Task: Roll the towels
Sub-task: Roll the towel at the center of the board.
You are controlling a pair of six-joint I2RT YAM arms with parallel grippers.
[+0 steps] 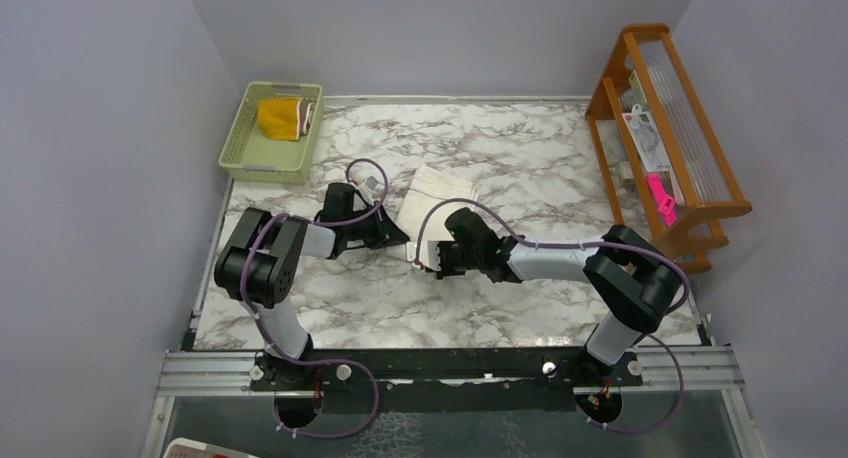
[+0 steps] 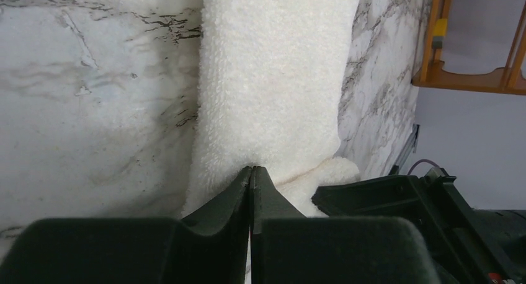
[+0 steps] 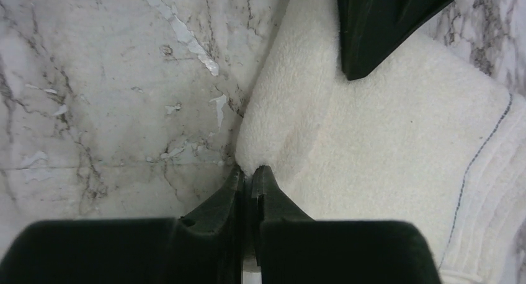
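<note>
The cream-white towel (image 1: 437, 193) lies on the marble table's middle, its near edge folded over into a first roll. My left gripper (image 1: 400, 240) is shut on that rolled edge (image 2: 273, 98) at its left end. My right gripper (image 1: 428, 255) is shut on the same rolled edge (image 3: 291, 116) at its near corner, close to the left one. The left finger shows in the right wrist view (image 3: 384, 23). The brown and mustard towel (image 1: 282, 117) lies folded in the light-green basket (image 1: 262, 158) at the back left.
A wooden rack (image 1: 665, 128) with papers and a pink item stands at the right edge. The table (image 1: 560, 168) has a grey wall on three sides. The basket sits against the left wall.
</note>
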